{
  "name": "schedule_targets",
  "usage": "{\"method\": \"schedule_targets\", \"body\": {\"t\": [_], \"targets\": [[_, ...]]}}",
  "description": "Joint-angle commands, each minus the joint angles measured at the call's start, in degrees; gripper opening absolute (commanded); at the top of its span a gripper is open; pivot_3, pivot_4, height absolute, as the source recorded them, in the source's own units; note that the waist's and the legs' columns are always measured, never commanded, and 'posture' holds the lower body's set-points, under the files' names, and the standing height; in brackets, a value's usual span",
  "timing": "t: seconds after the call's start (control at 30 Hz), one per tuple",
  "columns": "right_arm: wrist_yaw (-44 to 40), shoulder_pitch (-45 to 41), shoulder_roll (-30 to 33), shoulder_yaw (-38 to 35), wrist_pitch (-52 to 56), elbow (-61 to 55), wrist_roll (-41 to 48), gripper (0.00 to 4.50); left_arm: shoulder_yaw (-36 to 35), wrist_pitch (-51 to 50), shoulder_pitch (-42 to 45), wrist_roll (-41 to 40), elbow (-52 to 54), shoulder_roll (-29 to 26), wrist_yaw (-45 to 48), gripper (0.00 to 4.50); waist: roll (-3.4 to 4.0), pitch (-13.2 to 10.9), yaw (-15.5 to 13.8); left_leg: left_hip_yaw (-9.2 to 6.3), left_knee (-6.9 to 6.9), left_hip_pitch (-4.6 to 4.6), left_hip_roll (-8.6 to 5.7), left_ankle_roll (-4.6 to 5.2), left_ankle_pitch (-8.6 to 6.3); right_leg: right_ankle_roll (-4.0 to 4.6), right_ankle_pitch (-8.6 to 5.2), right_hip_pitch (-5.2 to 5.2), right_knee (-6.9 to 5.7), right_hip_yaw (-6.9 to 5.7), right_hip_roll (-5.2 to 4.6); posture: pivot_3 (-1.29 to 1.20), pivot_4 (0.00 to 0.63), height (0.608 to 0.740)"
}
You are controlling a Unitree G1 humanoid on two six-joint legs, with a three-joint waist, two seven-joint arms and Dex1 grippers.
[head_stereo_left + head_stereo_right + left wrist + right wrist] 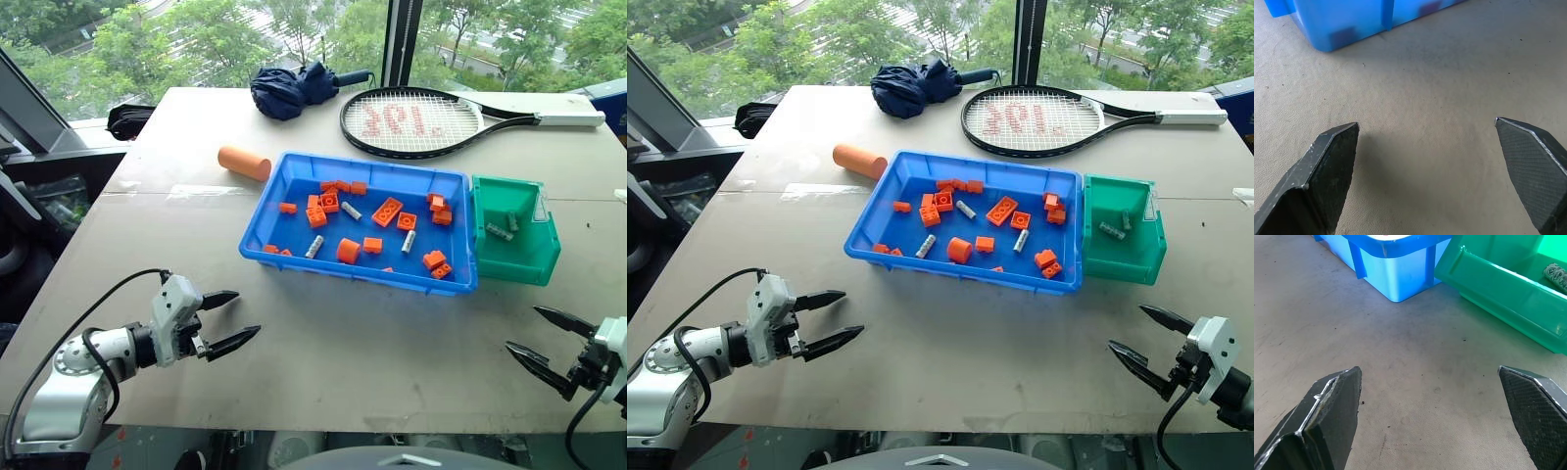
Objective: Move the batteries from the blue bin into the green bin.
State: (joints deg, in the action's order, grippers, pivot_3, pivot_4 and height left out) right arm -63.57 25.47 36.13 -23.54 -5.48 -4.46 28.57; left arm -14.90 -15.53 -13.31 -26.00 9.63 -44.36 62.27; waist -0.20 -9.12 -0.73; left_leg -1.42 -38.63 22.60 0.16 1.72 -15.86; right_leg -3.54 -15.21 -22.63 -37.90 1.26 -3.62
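Note:
The blue bin (284, 192) sits mid-table and holds orange bricks and three grey batteries (313, 246), (351, 210), (409, 242). Against its right end stands the green bin (534, 262), with two batteries (500, 231) inside. My left gripper (238, 316) hovers open over bare table at the near left, short of the blue bin's corner (1322, 34). At the near right my right gripper (535, 334) is open too, empty, in front of the green bin (1508, 293) and the blue bin's corner (1396, 274).
An orange cylinder (243, 162) lies just left of the blue bin. Farther back are a tennis racket (421, 122) and a folded dark umbrella (294, 88). The table's near edge runs just under both grippers.

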Motion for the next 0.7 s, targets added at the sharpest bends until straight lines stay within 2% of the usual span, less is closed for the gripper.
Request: {"method": "schedule_targets", "body": {"t": [0.03, 0.43, 0.7], "targets": [[-1.11, -0.06, 1.54, -2.62, -0.58, -0.17, 1.35, 4.47, -0.77, 2.04, -0.09, -0.21, 0.77, 0.14, 0.44, 4.5, 0.0, 0.0, 0.0, 0.0, 0.0, 0.0, 0.0, 0.0, 0.0, -0.01, 0.0, 0.0, 0.0, 0.0, 0.0, 0.0, 0.15, 0.74], [-2.53, -0.41, 3.96, -3.62, 1.55, -0.85, 2.74, 4.47, -0.61, 5.93, -0.44, 0.73, -2.91, 0.73, 1.82, 4.5, 0.0, 0.0, 0.01, 0.03, 0.0, -0.01, -0.01, 0.0, 0.0, -0.06, 0.03, 0.0, 0.0, -0.06, 0.06, 0.0, 0.15, 0.74], [-2.24, 2.69, 4.72, -6.27, 5.55, -8.25, 6.09, 4.47, -0.99, 6.69, -0.26, -0.05, -3.69, 0.21, 3.27, 4.5, 0.0, 0.0, -0.01, 0.02, 0.0, -0.02, -0.01, 0.0, 0.0, -0.07, 0.04, 0.01, -0.01, -0.09, 0.06, 0.0, 0.15, 0.74]]}}
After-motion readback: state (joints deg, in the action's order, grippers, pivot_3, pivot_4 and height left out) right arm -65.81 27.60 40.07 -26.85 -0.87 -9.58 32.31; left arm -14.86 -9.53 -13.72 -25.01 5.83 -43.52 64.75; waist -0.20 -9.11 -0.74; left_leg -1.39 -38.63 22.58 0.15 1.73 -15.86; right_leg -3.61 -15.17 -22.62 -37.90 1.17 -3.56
